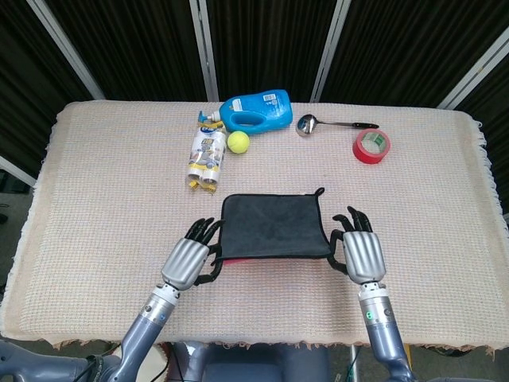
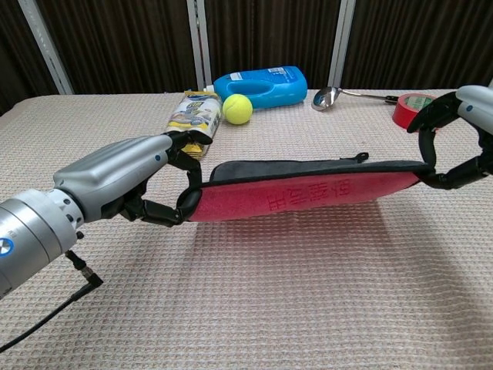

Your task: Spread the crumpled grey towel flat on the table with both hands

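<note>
The grey towel is stretched out as a flat rectangle near the table's front middle; its underside shows red in the chest view. My left hand pinches the towel's near left corner. Over at the near right corner, my right hand holds the towel too. The near edge hangs just above the cloth, pulled taut between both hands, while the far edge lies on the table.
Along the back stand a blue detergent bottle, a tennis ball, a pack of rolls, a metal ladle and a red tape roll. A beige woven cloth covers the table.
</note>
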